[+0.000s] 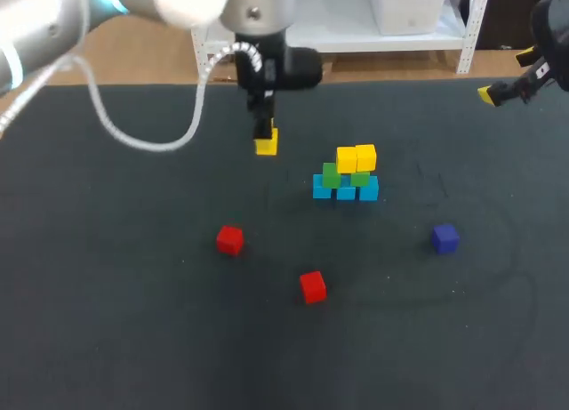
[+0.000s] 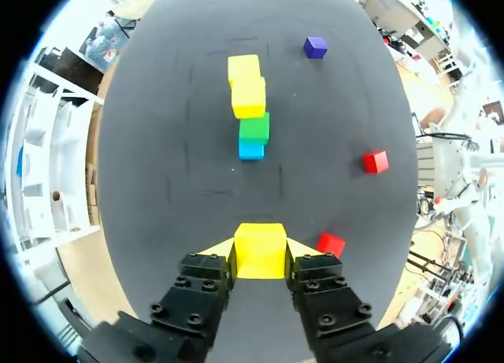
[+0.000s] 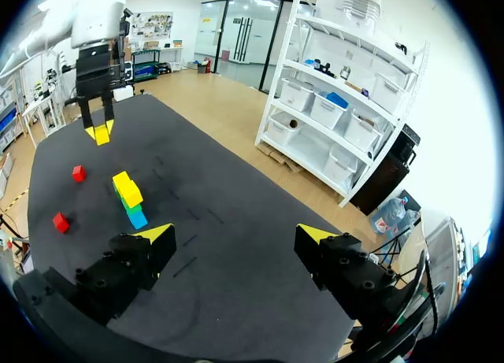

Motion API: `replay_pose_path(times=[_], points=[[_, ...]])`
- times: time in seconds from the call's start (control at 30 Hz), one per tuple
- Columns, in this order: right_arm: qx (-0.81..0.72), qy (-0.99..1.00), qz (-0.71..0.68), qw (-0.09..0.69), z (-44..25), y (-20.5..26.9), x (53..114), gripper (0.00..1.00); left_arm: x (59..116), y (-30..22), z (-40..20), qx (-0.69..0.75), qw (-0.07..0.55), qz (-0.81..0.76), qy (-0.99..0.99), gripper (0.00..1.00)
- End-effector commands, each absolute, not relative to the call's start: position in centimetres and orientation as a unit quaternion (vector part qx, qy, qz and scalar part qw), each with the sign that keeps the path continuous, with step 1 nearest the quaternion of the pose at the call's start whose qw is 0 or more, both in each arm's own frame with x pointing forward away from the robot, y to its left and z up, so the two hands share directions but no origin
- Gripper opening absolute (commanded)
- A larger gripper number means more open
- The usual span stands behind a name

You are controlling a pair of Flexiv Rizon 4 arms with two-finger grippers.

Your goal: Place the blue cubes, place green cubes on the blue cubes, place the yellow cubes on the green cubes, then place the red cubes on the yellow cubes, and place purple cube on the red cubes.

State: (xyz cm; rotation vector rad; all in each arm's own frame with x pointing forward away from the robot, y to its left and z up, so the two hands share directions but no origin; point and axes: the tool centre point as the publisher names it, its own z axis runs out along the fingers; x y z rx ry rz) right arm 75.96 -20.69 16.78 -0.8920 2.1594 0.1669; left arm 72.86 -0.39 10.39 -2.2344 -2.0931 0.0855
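Yellow cube (image 1: 266, 144): gripped between the two fingers of the left tool (image 2: 261, 251) and held over the surface (image 1: 124, 321), toward its far edge.
Left tool: closed to the cube's width, with one yellow tip pressed against each of two opposite sides of the cube.
Stack (image 2: 252, 115): three blue cubes (image 1: 346, 191) in a row on the surface, with two green cubes (image 1: 331, 175) on them and two yellow cubes (image 1: 347, 160) on the green. It is ahead of the left tool and well apart from the held cube. In the head view it is to that cube's right and nearer the robot.
Red cubes (image 1: 229, 239): two, each lying alone on the surface, nearer the robot than the stack. The second red cube (image 1: 312, 286) is nearest of all.
Purple cube (image 1: 444, 238): alone on the surface, to the right of the stack and apart from it.
Right tool (image 3: 236, 235): fingers spread wide with nothing between them. It is over the far right corner of the surface, well apart from the stack.
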Motion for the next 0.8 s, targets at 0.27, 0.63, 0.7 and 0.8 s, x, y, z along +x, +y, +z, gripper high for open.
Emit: replay_pose_path(times=[0.27, 0.63, 0.7, 0.8], points=[[-0.34, 0.852, 0.043, 0.397, 16.8, -20.5, 75.6, 1.0, 73.7, -3.1, 9.7, -0.733, 0.09, 0.05, -0.672, 0.0], [-0.34, 0.852, 0.043, 0.397, 16.8, -20.5, 75.6, 1.0, 72.0, -2.2, 8.7, -0.709, 0.01, 0.041, -0.704, 0.0], [-0.34, 0.852, 0.043, 0.397, 16.8, -20.5, 75.6, 1.0, 71.9, -2.2, 8.9, -0.713, 0.006, 0.033, -0.701, 0.0], [-0.34, 0.852, 0.043, 0.397, 16.8, -20.5, 75.6, 1.0, 71.5, -2.2, 9.3, -0.716, -0.006, 0.015, -0.698, 0.0]])
